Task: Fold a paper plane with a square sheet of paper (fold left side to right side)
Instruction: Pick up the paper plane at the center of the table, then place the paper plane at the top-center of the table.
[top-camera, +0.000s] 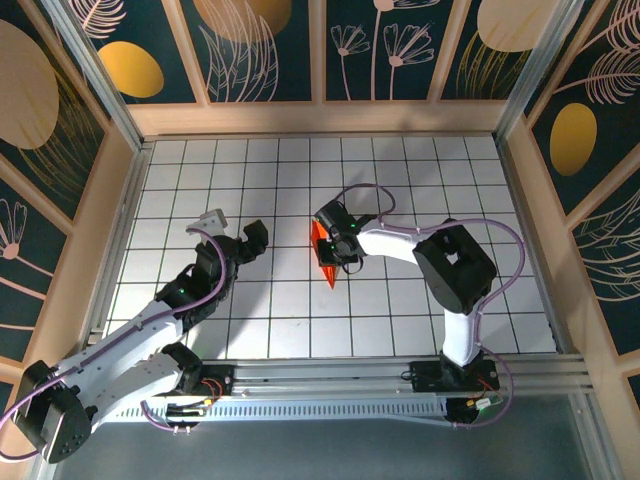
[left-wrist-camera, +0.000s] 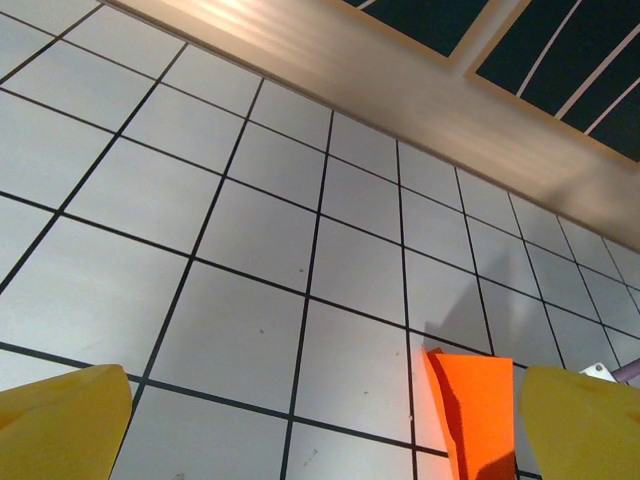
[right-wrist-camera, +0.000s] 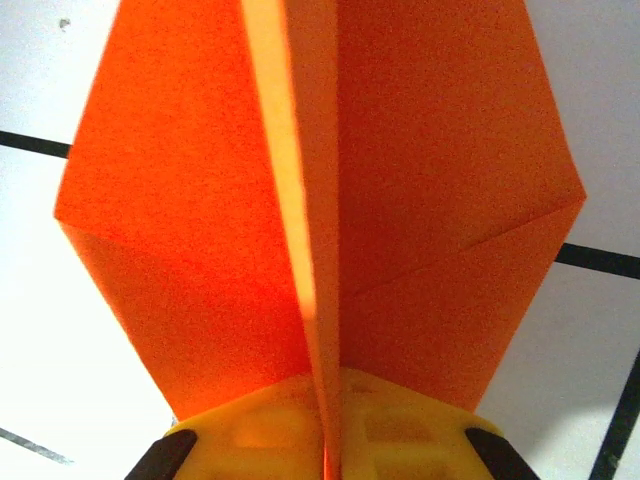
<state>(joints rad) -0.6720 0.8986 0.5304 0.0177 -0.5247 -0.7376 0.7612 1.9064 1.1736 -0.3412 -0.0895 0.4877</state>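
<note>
Orange first, operator: the bright orange paper plane (right-wrist-camera: 200, 200), a narrow creased dart of thin paper, has its upright middle ridge pinched between the yellow fingertips of your right gripper (right-wrist-camera: 325, 440). The jaws are closed on that ridge, with one wing splayed to each side.

And the other arm, spotter?

Your left gripper (left-wrist-camera: 322, 425) hangs wide open and empty above the white grid-tiled table (left-wrist-camera: 250, 230), near the plane but apart from it. From overhead, the plane (top-camera: 322, 255) lies near the table's middle under your right gripper (top-camera: 340, 240), and your left gripper (top-camera: 235, 228) is off to its left. I cannot tell whether the plane's far tip rests on the tiles. Beyond it, the pale wooden rim (left-wrist-camera: 400, 90) at the back is well apart from everything.

So what could bite you here?

- You hold the ridge at one end only. I judge that a twist or a quick pull could tear the thin paper or slide it out of the jaws.
- Release too soon and the fold may spring open.
- Bring your left gripper in fast and an open finger could catch the near wing and skew the crease.
- Press down while the wings sit unevenly and you would likely set a crooked fold.
</note>
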